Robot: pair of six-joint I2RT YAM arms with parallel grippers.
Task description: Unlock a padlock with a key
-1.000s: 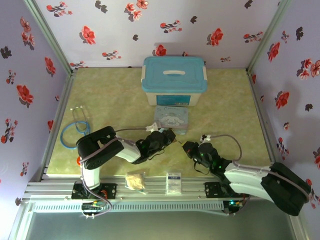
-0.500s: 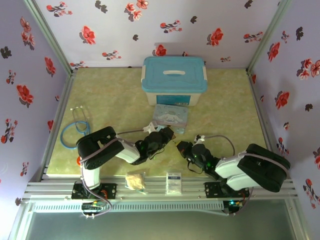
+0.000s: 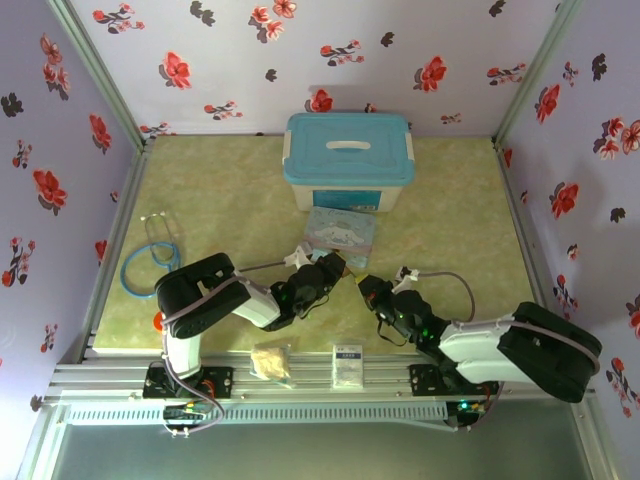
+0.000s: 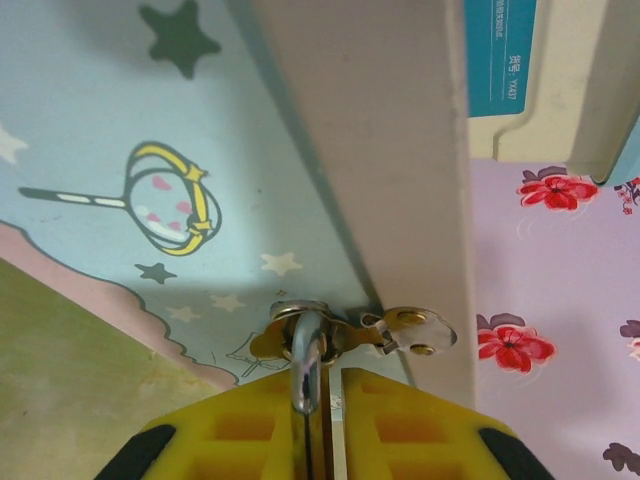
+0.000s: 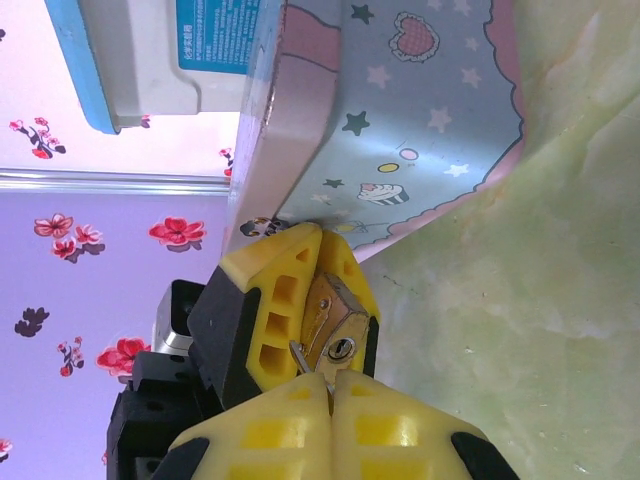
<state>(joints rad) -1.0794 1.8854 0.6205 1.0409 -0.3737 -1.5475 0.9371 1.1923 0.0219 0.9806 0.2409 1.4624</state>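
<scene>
Item 1: small brass-gold padlock (image 5: 333,322) with a thin silver shackle (image 4: 304,365). I see it clamped in the left jaws, set narrow about it, near the middle of the green marbled worktop, just in front of the blue cartoon tin (image 3: 342,232).
Item 2: tiny silver-grey metal key (image 5: 303,357). It is pinched in the right jaws, closed tight, with its tip at the padlock's keyhole face; I cannot tell whether it has entered.
Item 3: blue-lidded white storage box (image 3: 348,160), behind the tin, toward the far edge.
Item 4: blue stethoscope (image 3: 150,262), by the left edge.
</scene>
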